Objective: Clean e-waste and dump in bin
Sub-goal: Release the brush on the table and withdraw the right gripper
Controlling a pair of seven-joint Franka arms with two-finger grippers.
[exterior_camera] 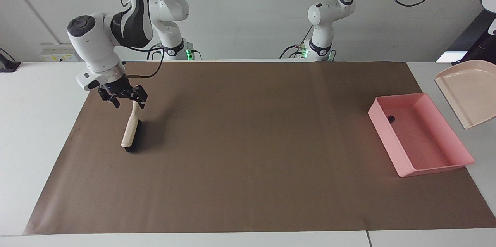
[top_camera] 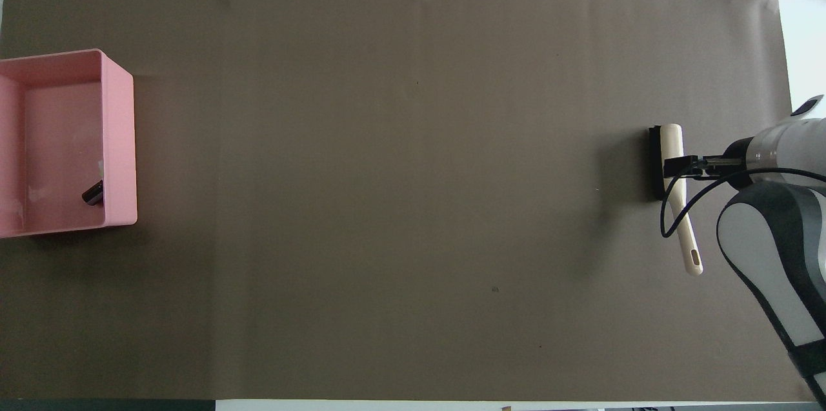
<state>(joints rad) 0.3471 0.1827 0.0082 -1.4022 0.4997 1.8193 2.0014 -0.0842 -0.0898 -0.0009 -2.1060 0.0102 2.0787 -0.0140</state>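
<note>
The pink bin (exterior_camera: 449,163) (top_camera: 119,140) stands at the left arm's end of the brown paper. A small black part of the e-waste (exterior_camera: 391,119) (top_camera: 93,193) lies inside it, against the wall toward the table's middle. The white-grey scrap does not show. The beige dustpan (exterior_camera: 467,94) hangs tilted in the air beside the bin, with nothing on it. Its handle and my left gripper are past the edge of the view. My right gripper (exterior_camera: 129,104) (top_camera: 676,166) stands open just over the handle of the brush (exterior_camera: 131,130) (top_camera: 671,166), which rests on the paper.
Brown paper (exterior_camera: 248,142) covers most of the white table. The right arm's cable loops beside the brush handle. Both arm bases stand at the table's edge on the robots' side.
</note>
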